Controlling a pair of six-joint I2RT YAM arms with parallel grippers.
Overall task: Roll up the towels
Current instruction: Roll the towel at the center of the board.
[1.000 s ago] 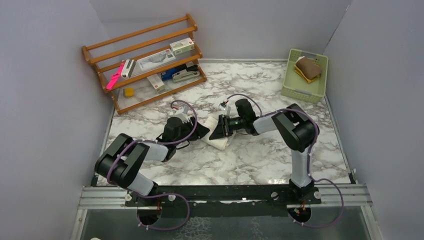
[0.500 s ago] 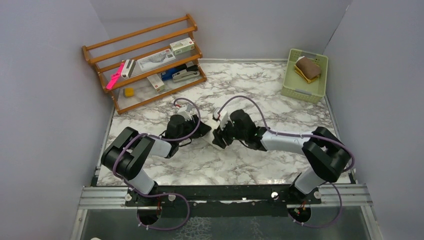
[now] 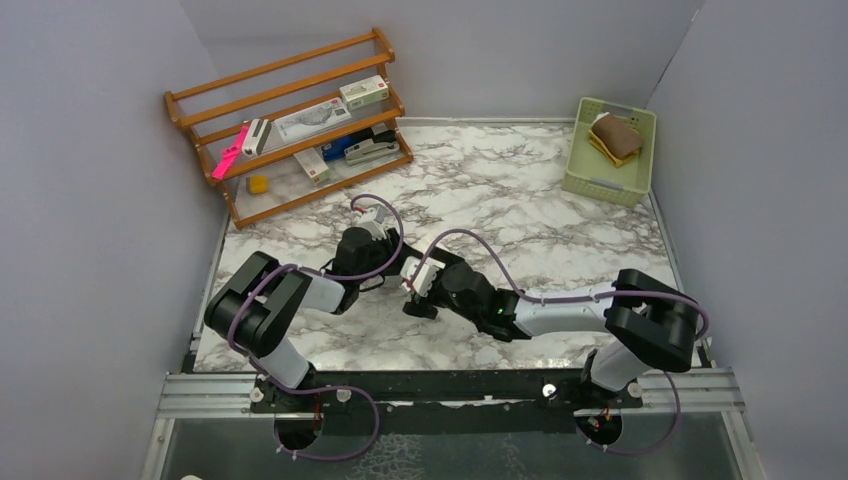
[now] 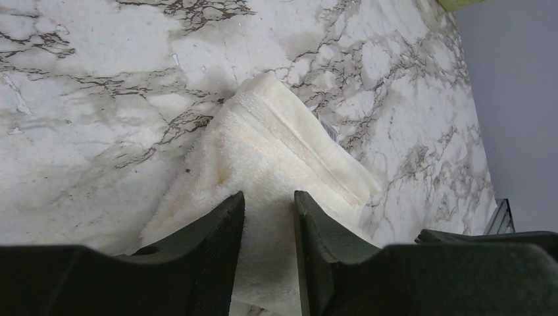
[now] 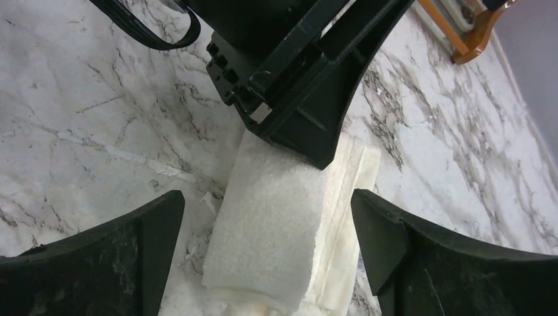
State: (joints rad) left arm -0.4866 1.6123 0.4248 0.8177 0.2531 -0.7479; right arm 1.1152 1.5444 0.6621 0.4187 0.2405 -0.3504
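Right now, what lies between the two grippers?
The cream towel, folded on the marble table; the right wrist view shows it between them.

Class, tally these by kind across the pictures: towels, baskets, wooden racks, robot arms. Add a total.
Towels: 3, the cream towel, the brown towel and the mustard-yellow towel
Pale green basket: 1
Wooden rack: 1
Robot arms: 2, left arm and right arm
Total: 7

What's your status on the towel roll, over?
Left jaws pinched on cream folded terry towel. Right jaws wide open, straddling it. Mustard and brown towels in pale green plastic basket. No obstruction seen.
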